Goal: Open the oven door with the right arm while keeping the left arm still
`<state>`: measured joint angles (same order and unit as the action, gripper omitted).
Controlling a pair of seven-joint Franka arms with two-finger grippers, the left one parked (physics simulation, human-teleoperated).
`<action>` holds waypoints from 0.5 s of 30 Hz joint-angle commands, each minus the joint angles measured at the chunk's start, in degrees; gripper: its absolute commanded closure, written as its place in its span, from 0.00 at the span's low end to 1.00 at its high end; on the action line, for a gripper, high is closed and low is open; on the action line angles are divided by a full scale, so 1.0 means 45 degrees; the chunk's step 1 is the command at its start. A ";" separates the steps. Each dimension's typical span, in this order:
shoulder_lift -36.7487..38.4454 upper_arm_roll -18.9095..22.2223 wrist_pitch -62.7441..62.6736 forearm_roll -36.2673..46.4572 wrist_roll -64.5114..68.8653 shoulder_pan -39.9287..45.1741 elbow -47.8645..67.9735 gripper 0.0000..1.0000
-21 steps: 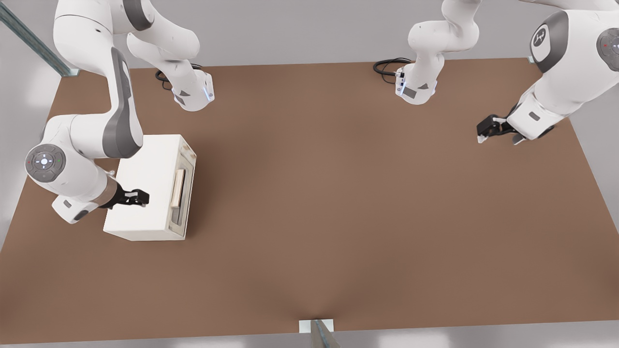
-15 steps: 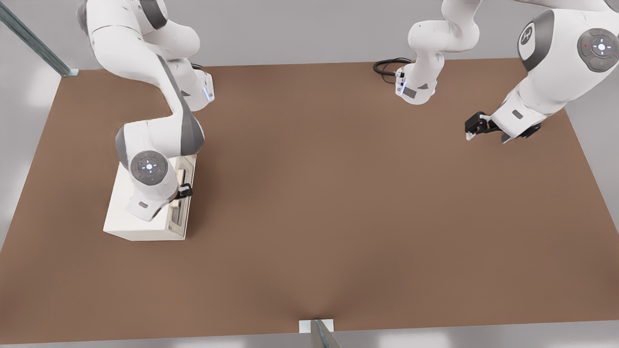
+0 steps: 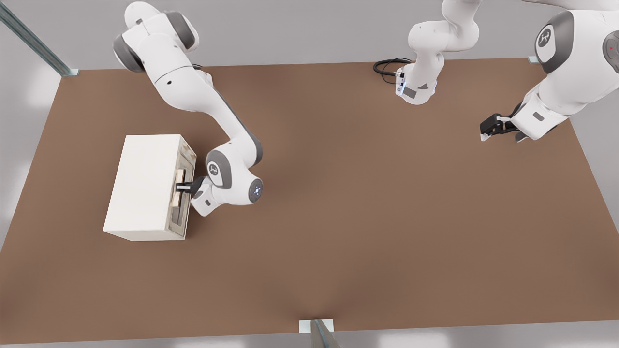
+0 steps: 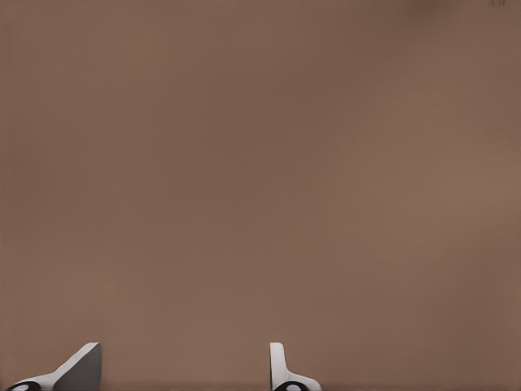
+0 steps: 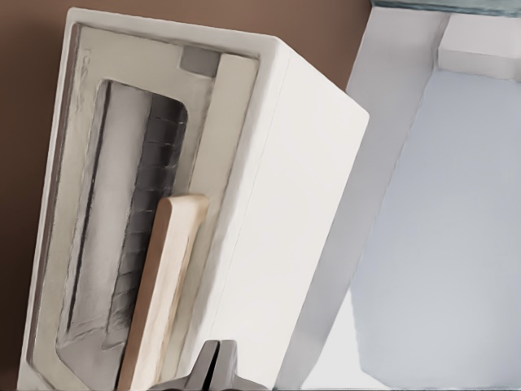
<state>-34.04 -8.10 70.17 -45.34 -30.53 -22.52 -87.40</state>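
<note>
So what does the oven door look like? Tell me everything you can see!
The oven door is the beige-grey front of a cream-white box oven standing on the brown table, toward the front view's left. It has a dark window with rounded corners, a small grey patch in one corner of the frame, and a pale bar handle that looks wooden. The door looks shut, flat against the oven. The right arm's pincer is at the handle, near its middle.
</note>
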 commanded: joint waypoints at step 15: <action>-0.1069 -0.0037 0.0071 -0.0139 -0.6945 0.0335 0.0046 0.79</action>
<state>-38.91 -8.26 70.20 -45.96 -48.67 -21.08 -87.24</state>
